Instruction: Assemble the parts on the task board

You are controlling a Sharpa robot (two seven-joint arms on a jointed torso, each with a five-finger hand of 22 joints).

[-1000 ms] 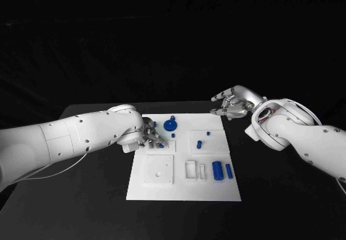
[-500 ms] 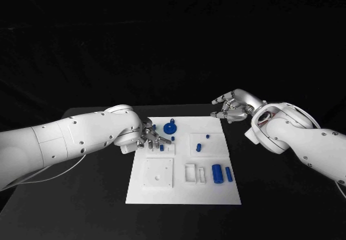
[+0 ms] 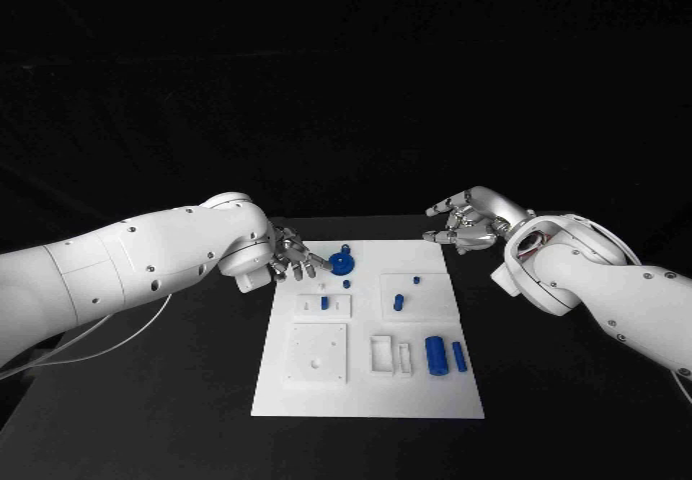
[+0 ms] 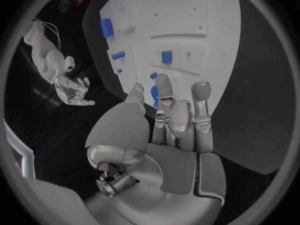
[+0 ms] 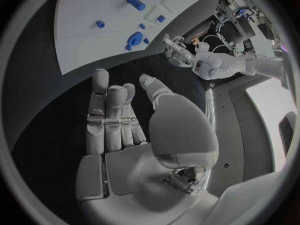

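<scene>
The white task board (image 3: 368, 385) lies mid-table. My left hand (image 3: 293, 255) hovers at the board's far left edge, fingers apart and empty, just left of a round blue part (image 3: 343, 262). In the left wrist view the left hand (image 4: 178, 120) stretches over the board (image 4: 181, 15), the round blue part (image 4: 154, 92) showing between its fingers. A small blue peg (image 3: 326, 301) stands in a white block. Two blue cylinders (image 3: 436, 354) lie at the right. My right hand (image 3: 464, 225) floats empty beyond the board's far right corner, fingers loosely spread.
Two more small blue pieces (image 3: 397, 298) stand on a raised white square right of the peg. A square white plate (image 3: 319, 350) and a slotted white block (image 3: 385, 352) sit on the board's near half. Black table (image 3: 188, 400) surrounds the board.
My left hand has moved away from the small blue peg, left standing in its block, and drawn back towards the board's far left edge. The right hand barely moved. The camera shifted slightly.
</scene>
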